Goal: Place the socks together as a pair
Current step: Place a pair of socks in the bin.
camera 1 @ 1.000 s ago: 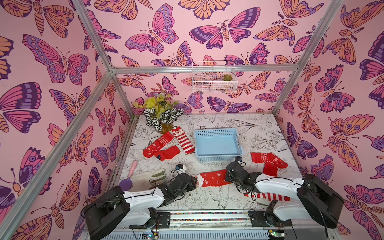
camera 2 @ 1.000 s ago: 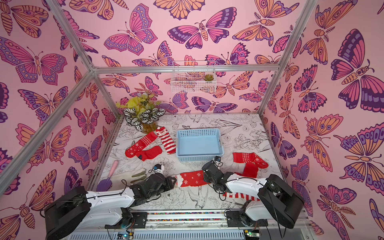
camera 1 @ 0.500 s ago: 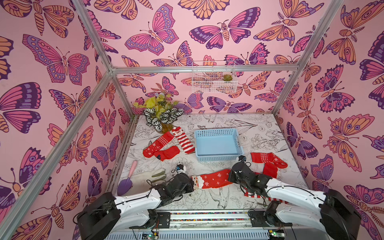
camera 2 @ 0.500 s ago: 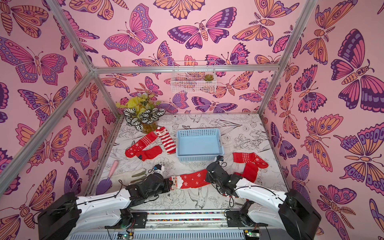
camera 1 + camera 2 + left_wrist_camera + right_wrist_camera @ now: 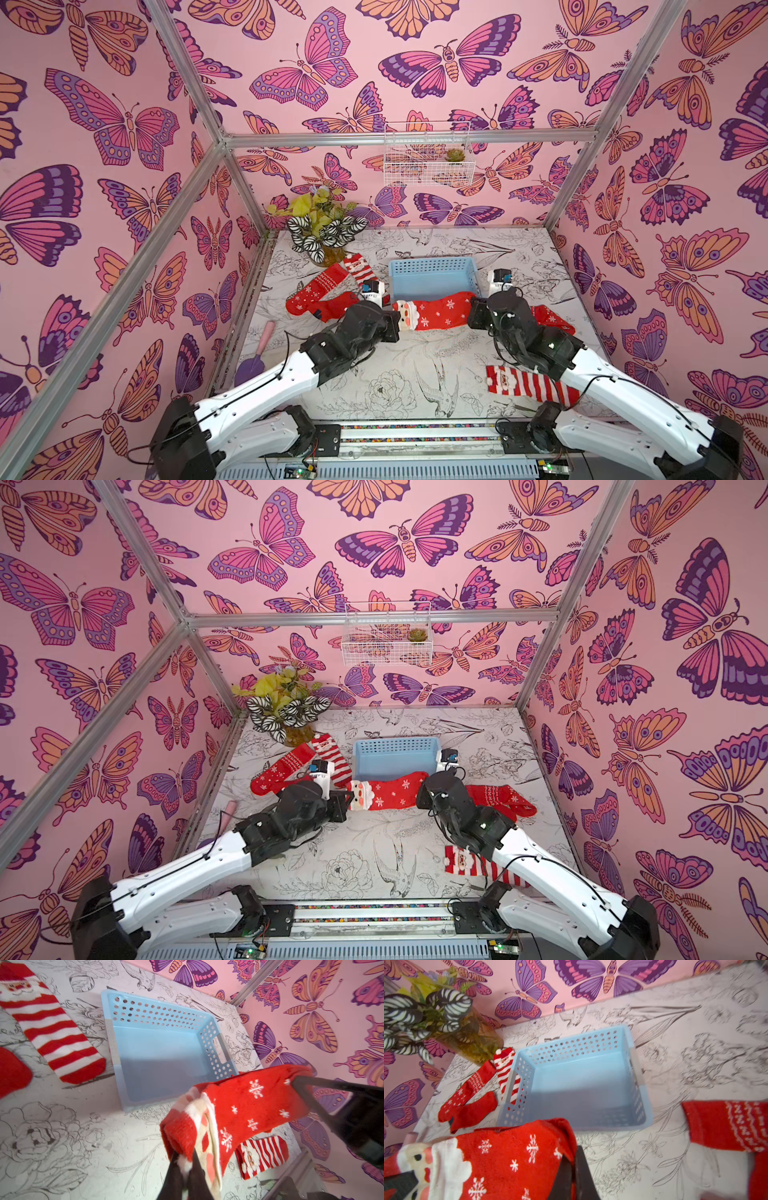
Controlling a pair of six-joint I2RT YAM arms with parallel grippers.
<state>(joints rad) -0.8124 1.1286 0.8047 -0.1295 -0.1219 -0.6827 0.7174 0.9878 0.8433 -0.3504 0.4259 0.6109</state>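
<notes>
Held sock: the Santa-faced snowflake sock [image 5: 432, 313] is stretched between both arms, clear of the bench [image 5: 374, 374] and just before the near wall of the blue basket [image 5: 432, 266].
Left gripper [image 5: 184, 1159]: pressed together on the Santa-face cuff.
Right gripper [image 5: 572, 1157]: pinched on the toe end.
Layers: two layers seem to be caught at the cuff in the left wrist view; whether a second sock is held cannot be told.
Slip risk: only a narrow edge of knit is gripped at each end, so it could be pulled free if the arms are drawn apart.
Snag risk: the sagging middle could be caught on the basket rim.
Drag risk: the striped sock [image 5: 519, 380] is partly covered by the right arm and could be swept along.
</notes>
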